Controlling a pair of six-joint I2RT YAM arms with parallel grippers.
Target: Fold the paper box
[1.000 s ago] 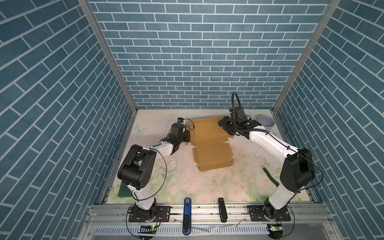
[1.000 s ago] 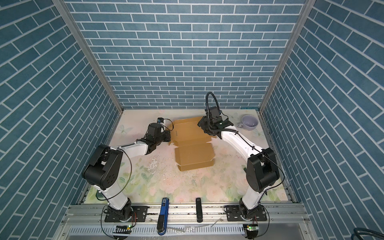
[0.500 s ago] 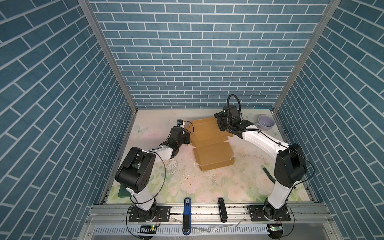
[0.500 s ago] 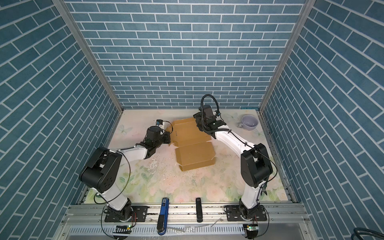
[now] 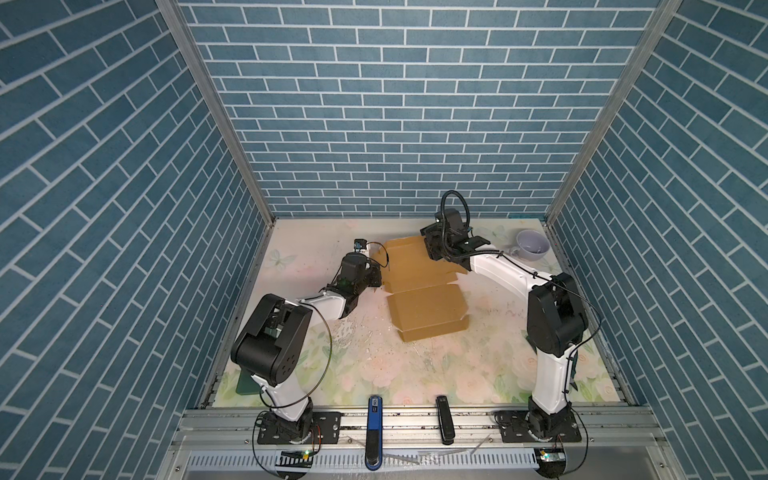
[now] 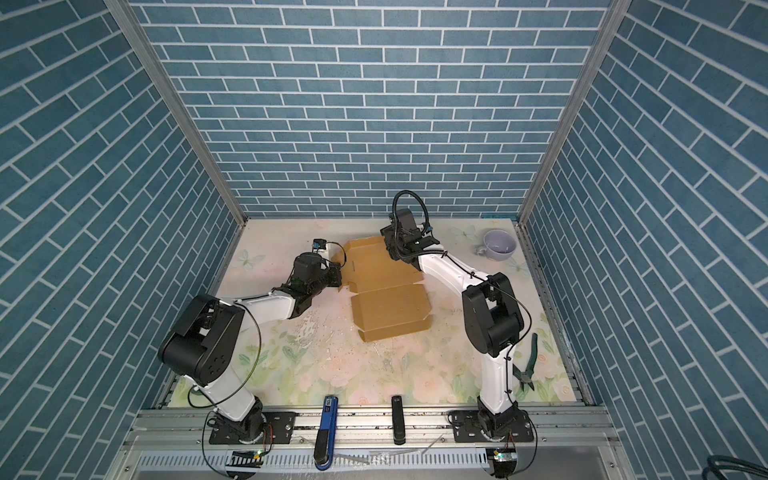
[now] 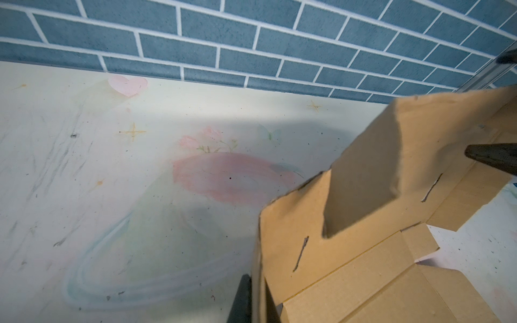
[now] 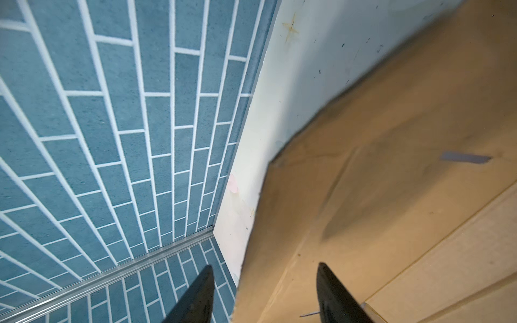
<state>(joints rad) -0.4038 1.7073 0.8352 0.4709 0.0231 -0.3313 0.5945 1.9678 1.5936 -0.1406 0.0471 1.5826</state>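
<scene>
Paper box (image 5: 419,291) lies well apart from the cup (image 5: 532,246). Left gripper (image 5: 376,276) is clamped on the box wall away from the cup. Right gripper (image 5: 430,249), jaws apart, straddles the cup-side rear flap edge. I'd seat that edge deep, close, then fold along the crease.

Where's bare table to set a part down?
Free: front strip between paper box and the rail; far-left corner behind left gripper. Crowded: back centre, where right gripper also meets the box; cup far right; pliers front right.
</scene>
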